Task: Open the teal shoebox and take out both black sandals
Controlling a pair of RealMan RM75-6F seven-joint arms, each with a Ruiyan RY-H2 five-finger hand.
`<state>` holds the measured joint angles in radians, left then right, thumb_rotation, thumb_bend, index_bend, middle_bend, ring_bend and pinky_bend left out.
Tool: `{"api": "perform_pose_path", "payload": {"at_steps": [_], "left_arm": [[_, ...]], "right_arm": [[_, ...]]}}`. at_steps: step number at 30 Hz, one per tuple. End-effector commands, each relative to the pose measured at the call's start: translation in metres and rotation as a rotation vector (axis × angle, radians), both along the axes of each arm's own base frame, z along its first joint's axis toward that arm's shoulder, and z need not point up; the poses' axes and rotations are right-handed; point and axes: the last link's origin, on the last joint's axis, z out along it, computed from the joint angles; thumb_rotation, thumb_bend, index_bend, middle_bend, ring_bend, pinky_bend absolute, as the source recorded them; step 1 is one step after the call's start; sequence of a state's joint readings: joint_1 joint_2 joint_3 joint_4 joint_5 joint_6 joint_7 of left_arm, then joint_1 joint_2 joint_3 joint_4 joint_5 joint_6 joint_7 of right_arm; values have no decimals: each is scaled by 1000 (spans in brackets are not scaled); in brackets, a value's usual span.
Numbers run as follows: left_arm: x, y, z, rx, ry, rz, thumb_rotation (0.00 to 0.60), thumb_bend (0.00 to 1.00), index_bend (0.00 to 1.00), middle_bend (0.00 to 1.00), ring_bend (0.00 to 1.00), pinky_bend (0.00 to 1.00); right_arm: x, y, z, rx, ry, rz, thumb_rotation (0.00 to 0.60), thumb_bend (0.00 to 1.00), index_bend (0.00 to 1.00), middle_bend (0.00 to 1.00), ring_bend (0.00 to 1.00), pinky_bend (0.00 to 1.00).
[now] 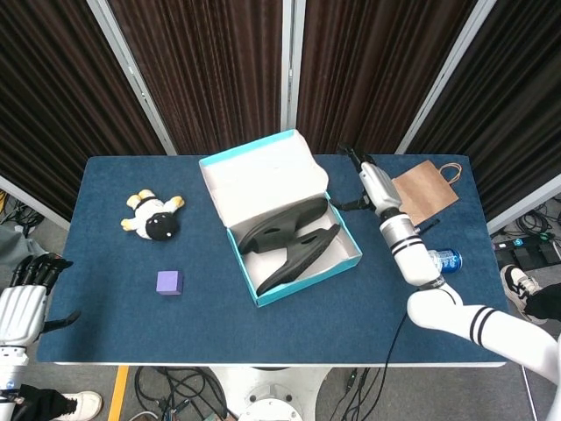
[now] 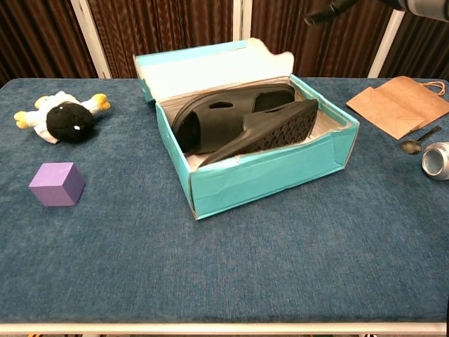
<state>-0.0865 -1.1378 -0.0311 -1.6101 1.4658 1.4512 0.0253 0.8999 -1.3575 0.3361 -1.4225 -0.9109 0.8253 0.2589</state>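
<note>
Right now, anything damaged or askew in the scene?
Yes. The shoebox front wall is creased and its right corner torn. One sandal lies tipped on edge, sole showing, against the other. The can lies on its side.

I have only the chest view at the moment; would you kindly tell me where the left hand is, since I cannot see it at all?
Observer: The left hand is off the table, beyond its near left corner, and holds nothing.
Operator: Thank you. Of the right hand I see only fingertips at the top edge; where is it?
Observer: The right hand hovers between the far right corner of the box and the bag, fingers apart, touching neither.
</note>
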Motion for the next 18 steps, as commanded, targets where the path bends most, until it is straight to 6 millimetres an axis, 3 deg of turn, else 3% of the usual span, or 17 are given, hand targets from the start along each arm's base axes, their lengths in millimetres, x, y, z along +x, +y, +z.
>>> {"api": "perform_pose_path", "payload": {"at_steps": [1, 8, 18], "left_arm": [[2, 1, -1, -1, -3, 0, 600, 0, 191, 166, 70, 46], [1, -2, -3, -8, -9, 10, 600, 0, 191, 166, 70, 46], [-6, -4, -4, -2, -15, 18, 600, 0, 191, 166, 70, 46]], "right_arm": [[-16, 27, -4, 50, 247, 133, 600, 97, 91, 225, 42, 0], [-18, 41, -40, 103, 530, 301, 600, 97, 260, 297, 118, 8], [-22, 52, -77, 78, 686, 408, 600, 96, 297, 301, 132, 8]]}}
